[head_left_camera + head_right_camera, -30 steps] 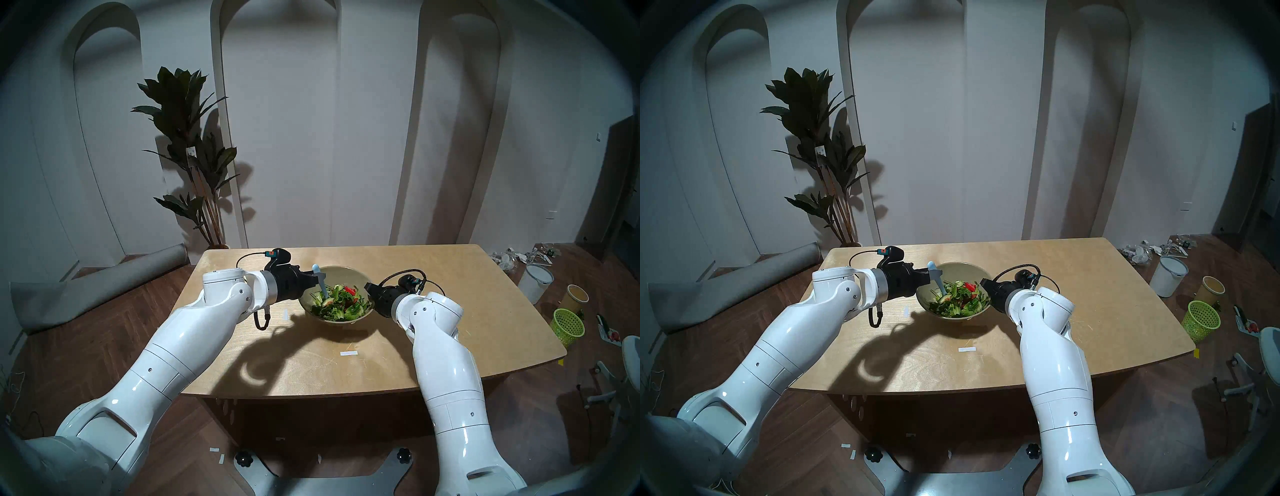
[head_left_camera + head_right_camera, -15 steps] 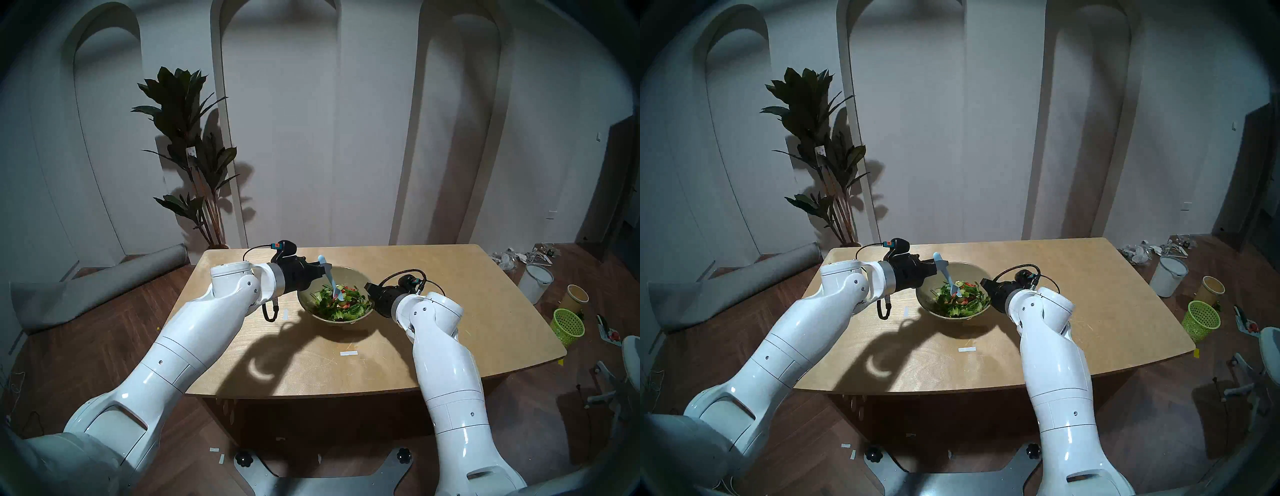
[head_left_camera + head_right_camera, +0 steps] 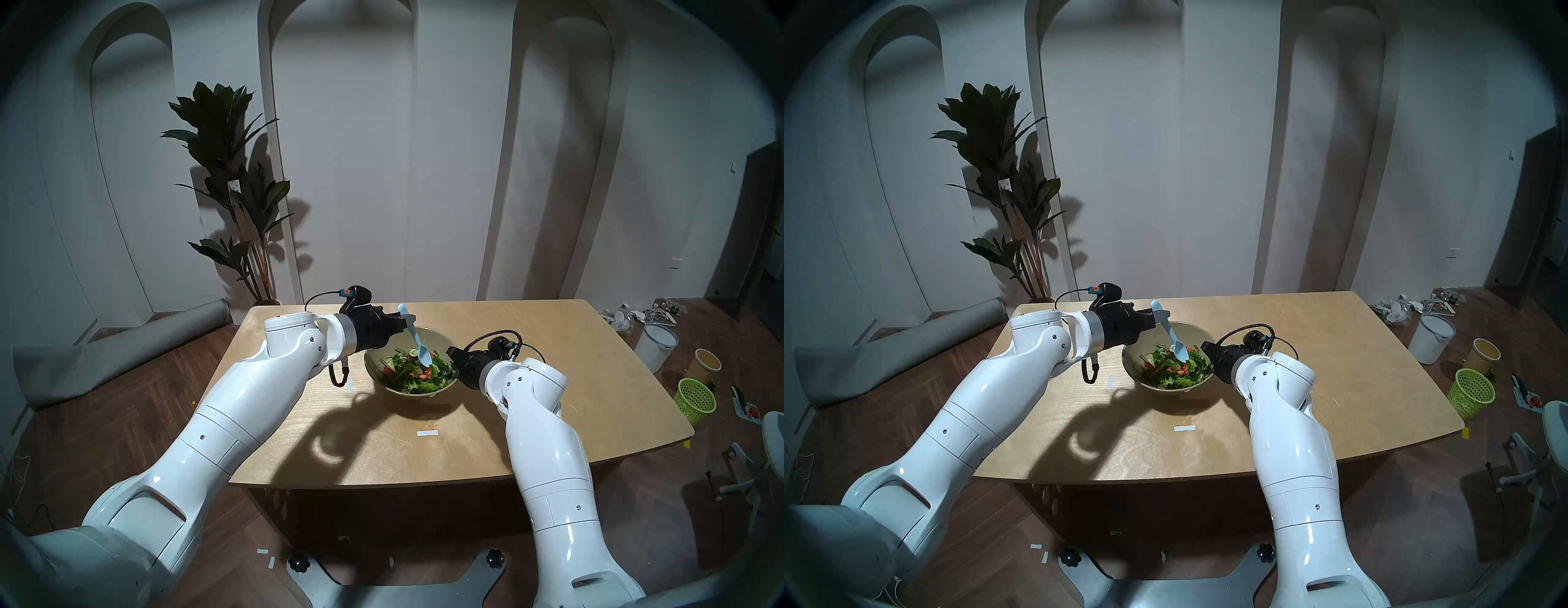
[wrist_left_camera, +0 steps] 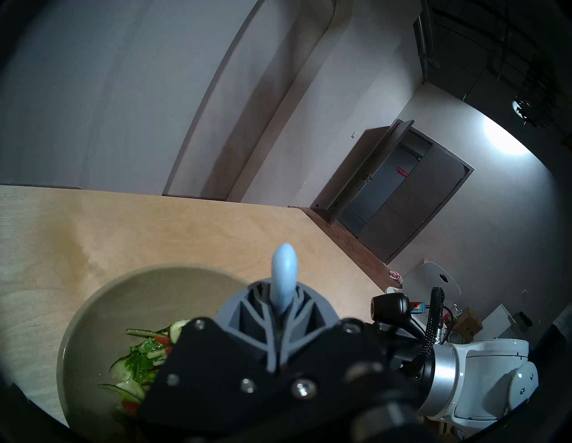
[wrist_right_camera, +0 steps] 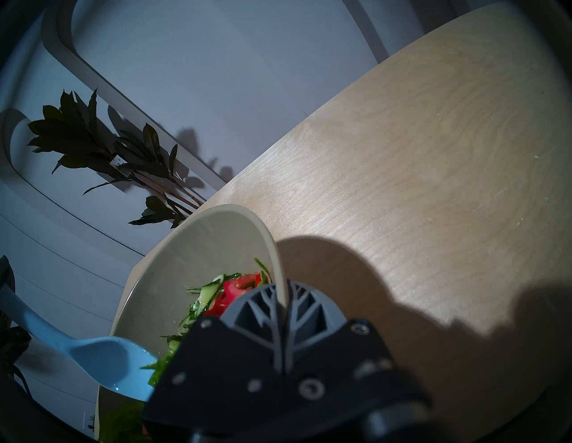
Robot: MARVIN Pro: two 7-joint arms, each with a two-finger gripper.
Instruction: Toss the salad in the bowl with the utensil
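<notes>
The beige-olive bowl (image 3: pixel 437 339) (image 3: pixel 1189 330) stands mid-table, holding the salad (image 3: pixel 413 375) (image 3: pixel 1172 371) of green leaves, cucumber and red pieces. My left gripper (image 3: pixel 406 321) (image 4: pixel 280 297) is shut on the handle of the pale blue utensil (image 3: pixel 418 344) (image 4: pixel 284 266). The handle slants down to the right, and its spoon-like head (image 5: pixel 102 362) hangs just above the salad's right side. My right gripper (image 3: pixel 450 352) (image 5: pixel 281 297) is shut on the bowl's right rim (image 5: pixel 263 230), one finger inside and one outside. In the left wrist view the gripper hides most of the salad (image 4: pixel 139 362).
White tape strips (image 3: pixel 426 433) lie on the wooden table (image 3: pixel 582 375). On the floor to the right stand a lime-green mesh basket (image 3: pixel 695 399), a tan bin (image 3: pixel 706 365) and a white bucket (image 3: pixel 655 344). A potted plant (image 3: pixel 237 191) and a rolled mat (image 3: pixel 127 344) are at the far left.
My left arm rose and swung right. The utensil's head went from the salad's left side across the heap and now hangs above its right side. The right gripper stayed on the rim.
</notes>
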